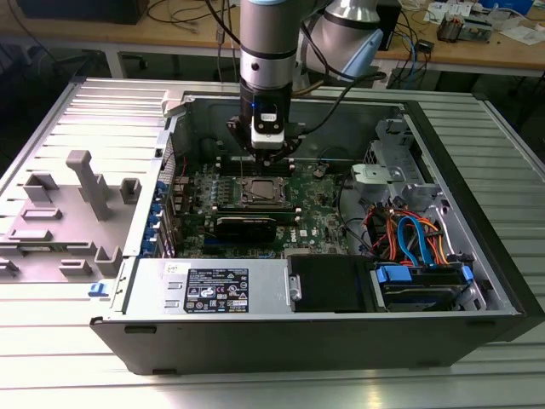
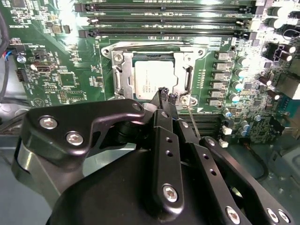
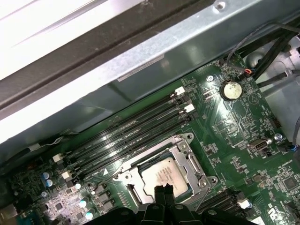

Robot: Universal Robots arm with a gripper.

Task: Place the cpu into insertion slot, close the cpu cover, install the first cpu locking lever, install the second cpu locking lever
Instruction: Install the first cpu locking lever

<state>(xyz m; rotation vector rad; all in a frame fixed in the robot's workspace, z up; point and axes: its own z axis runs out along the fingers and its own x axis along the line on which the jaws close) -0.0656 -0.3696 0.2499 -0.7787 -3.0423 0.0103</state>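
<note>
The cpu point(image 2: 151, 78) point(image 3: 163, 172) lies flat in the insertion slot point(image 2: 107, 50) on the green board, its silver top facing up. The silvery cpu cover point(image 2: 120, 75) point(image 3: 191, 162) is down around it, framing the chip. A thin wire locking lever point(image 2: 193, 119) slants away from the socket's corner. My gripper point(image 2: 166, 95) point(image 3: 163, 189) hovers just over the chip's near edge, fingertips together and nothing visible between them. In the exterior view the gripper point(image 1: 266, 160) hangs above the socket point(image 1: 260, 191) inside the open case.
Long black memory slots point(image 2: 164, 21) point(image 3: 131, 136) run beside the socket, near the case wall point(image 3: 140, 61). A coin battery point(image 3: 230, 90) sits on the board. The power supply point(image 1: 213, 290) and cabled drive cage point(image 1: 409, 239) fill the front. Grey fixtures point(image 1: 89, 183) stand on the exterior view's left.
</note>
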